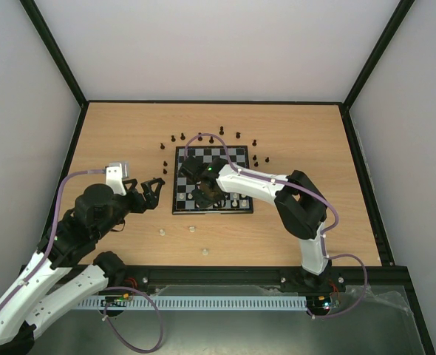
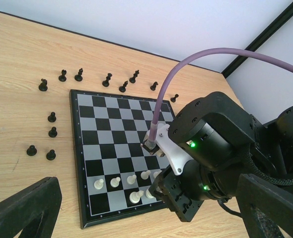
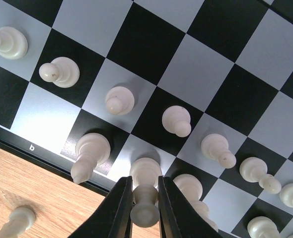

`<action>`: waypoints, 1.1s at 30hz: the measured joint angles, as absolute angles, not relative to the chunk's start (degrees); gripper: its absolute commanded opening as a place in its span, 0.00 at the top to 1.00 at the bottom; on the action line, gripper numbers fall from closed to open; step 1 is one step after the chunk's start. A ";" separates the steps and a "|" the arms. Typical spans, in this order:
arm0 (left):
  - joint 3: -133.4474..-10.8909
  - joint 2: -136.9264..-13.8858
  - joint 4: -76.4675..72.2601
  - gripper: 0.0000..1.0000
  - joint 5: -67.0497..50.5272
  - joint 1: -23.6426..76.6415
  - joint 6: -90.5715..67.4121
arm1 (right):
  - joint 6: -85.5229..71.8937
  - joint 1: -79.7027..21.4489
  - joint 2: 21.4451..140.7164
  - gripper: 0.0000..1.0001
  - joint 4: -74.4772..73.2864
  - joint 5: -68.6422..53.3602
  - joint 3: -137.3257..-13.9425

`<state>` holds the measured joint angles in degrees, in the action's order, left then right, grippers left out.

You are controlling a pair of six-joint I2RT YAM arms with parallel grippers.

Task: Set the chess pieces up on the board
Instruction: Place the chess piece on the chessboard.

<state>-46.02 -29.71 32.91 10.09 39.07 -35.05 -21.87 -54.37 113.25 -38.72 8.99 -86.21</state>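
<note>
Pale walls [image 1: 203, 44] and black corner posts [image 1: 54, 52] surround a wooden table [image 1: 114, 140], and the board [image 1: 233, 157] is laid flat near its middle. Black pieces [image 1: 222, 131] are scattered on the wood just outside the board: a loose row is strung along its far edge, and a few more are set beside its left and right edges. White pieces [image 2: 115, 182] are stood on the two rows at the board's near edge, one to a square. Three stray white men [image 1: 192, 228] are left on the wood on the near side of the board, apart from its frame.

The right gripper [image 3: 145, 181] is held low over the board's near rows, pointed down at the outermost row. Its fingers [image 3: 120, 208] are clenched on a white piece [image 3: 145, 210], which is pinched at the neck between both pads. The base of that piece is seen over a light square of the near row. Whether the base is touching the square cannot be told.

The left gripper [image 1: 155, 194] is held over the wood just off the board's left edge, close to its near-left corner. Its fingers [image 2: 22, 210] are spread wide and released, and are aimed toward the board.
</note>
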 measured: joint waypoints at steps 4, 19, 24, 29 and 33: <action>-46.02 -29.74 32.91 0.01 10.09 39.07 -35.05 | -21.85 -54.37 113.25 0.85 -38.65 8.67 -86.17; -45.91 -29.71 32.91 0.01 10.09 39.07 -35.05 | -21.85 -54.30 113.27 0.85 -38.22 7.92 -85.65; -45.91 -29.74 32.91 0.01 10.09 39.07 -35.05 | -21.85 -54.13 113.27 0.85 -38.13 7.92 -85.65; -45.91 -29.74 32.91 0.01 10.09 39.07 -35.05 | -21.85 -53.95 113.27 0.84 -37.80 7.92 -85.65; -45.91 -29.74 32.91 0.01 10.09 39.07 -35.05 | -21.82 -53.84 113.30 0.84 -37.60 7.92 -85.65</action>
